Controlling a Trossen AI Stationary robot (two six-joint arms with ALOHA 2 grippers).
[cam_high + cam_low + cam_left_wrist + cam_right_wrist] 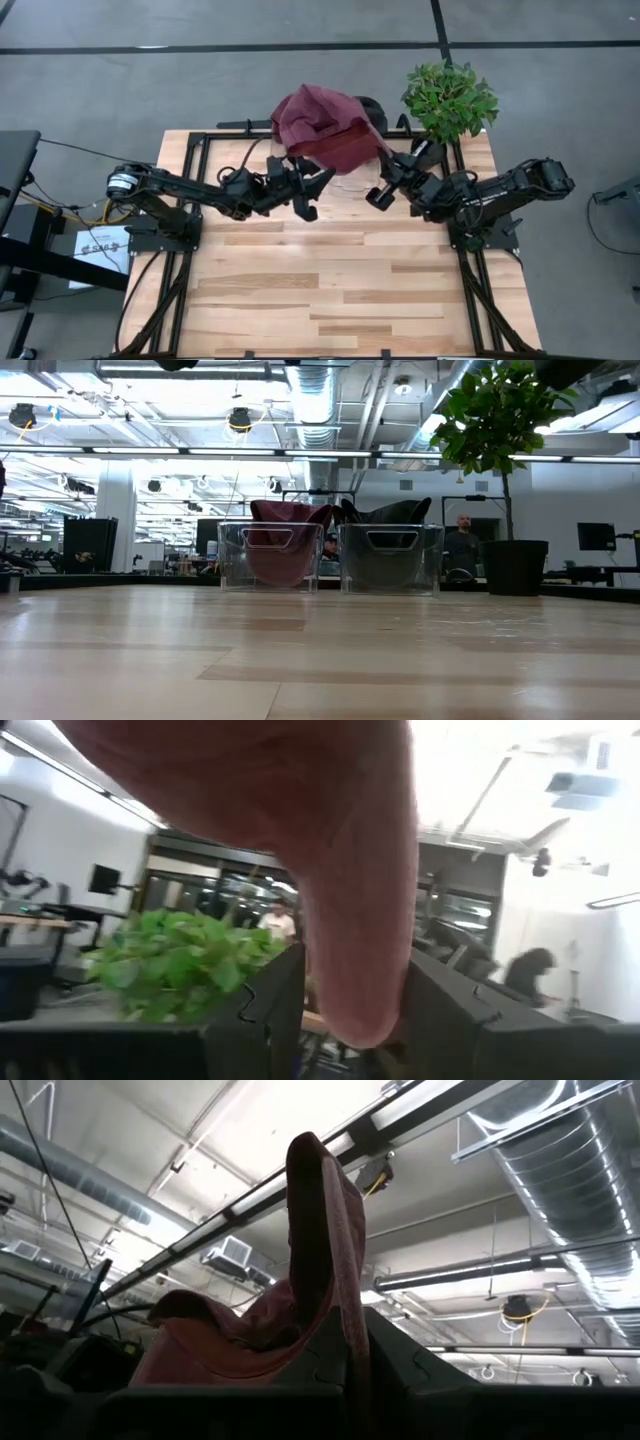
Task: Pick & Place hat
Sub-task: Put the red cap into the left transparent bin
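The maroon hat [322, 125] hangs lifted well above the clear bins [268, 555], pinched in the right gripper's [383, 190] pressed-together fingers while the left gripper [305, 190] stands spread beside it, so lowering and release seem left.

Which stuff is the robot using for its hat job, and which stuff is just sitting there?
For the job:
- maroon hat
- right end effector, shut on the hat
- left end effector, open beside it
- clear bins, probably

Just sitting there:
- potted plant
- dark hat, already in a bin
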